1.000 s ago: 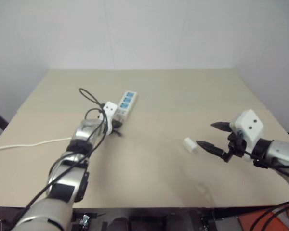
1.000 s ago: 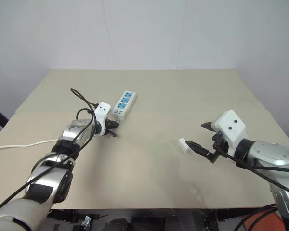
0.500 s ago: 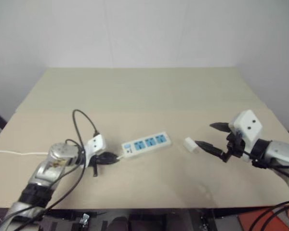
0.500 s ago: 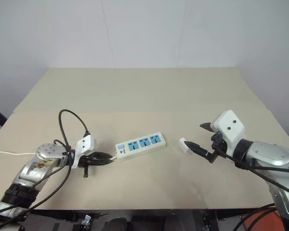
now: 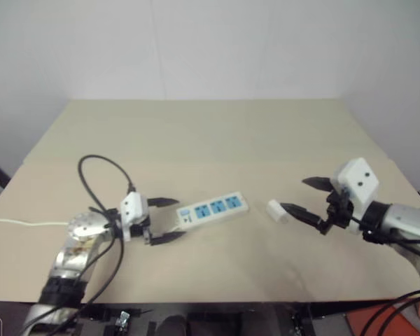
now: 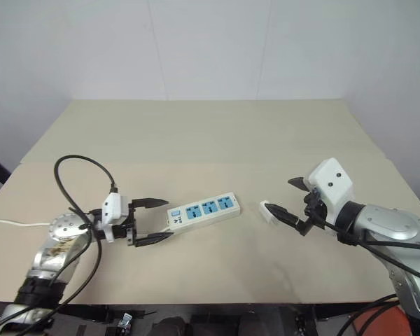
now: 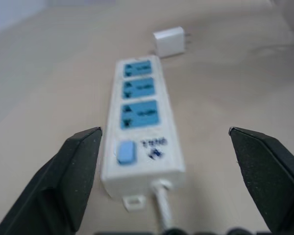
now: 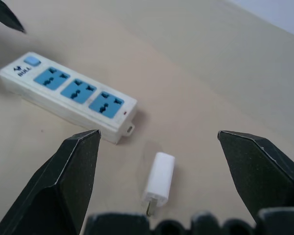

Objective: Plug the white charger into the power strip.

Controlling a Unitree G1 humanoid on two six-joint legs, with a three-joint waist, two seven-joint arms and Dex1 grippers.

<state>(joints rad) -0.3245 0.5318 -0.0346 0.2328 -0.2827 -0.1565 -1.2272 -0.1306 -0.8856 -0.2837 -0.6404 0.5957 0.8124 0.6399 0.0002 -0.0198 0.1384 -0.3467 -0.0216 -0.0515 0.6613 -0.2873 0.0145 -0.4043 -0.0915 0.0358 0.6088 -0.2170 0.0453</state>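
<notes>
Bare lab setup, plain beige table (image 5: 217, 133), blank white wall (image 5: 210, 49)

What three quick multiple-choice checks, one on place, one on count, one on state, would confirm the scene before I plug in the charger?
1. Where does the white charger lie?
A. On the table, between the power strip and the right gripper
B. In a socket
C. In the left gripper

2. How many blue socket panels has the power strip?
A. Two
B. Three
C. Five

3. How is the left gripper?
A. Shut on the cable
B. Shut on the strip
C. Open

Key: 1 A, it lies loose past the strip's end; 2 B, three panels beside the switch; 3 C, fingers spread, holding nothing.
</notes>
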